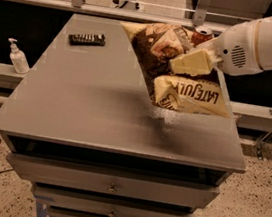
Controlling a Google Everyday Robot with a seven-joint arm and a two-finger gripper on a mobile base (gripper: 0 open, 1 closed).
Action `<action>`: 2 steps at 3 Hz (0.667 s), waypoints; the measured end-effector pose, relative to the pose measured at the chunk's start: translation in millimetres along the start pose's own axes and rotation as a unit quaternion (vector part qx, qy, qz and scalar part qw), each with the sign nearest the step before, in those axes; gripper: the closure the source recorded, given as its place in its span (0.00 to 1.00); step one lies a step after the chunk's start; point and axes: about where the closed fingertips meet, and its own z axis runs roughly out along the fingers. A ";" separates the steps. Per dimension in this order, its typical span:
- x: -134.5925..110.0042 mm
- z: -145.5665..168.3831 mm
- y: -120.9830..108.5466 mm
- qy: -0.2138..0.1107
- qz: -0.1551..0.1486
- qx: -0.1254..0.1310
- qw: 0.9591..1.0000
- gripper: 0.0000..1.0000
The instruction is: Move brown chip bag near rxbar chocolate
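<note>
The brown chip bag [180, 81] hangs in the air above the right half of the grey table [86, 103], its "LATE JULY" end pointing down and right. My gripper [182, 64] comes in from the right and is shut on the bag's middle, its cream fingers [195, 62] pressed into the crinkled foil. The rxbar chocolate [86, 38], a small dark bar with pale lettering, lies flat at the table's far left corner, well to the left of the bag.
A red cola can [203, 35] stands at the far right of the table, partly hidden behind the bag and my arm [266, 43]. A white pump bottle [18, 56] stands on a ledge left of the table. Drawers sit below the table's front edge.
</note>
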 end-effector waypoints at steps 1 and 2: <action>-20.0 20.0 -4.8 -0.018 -0.006 0.005 1.000 1.00; -54.1 58.1 -24.4 -0.037 -0.010 0.023 0.999 1.00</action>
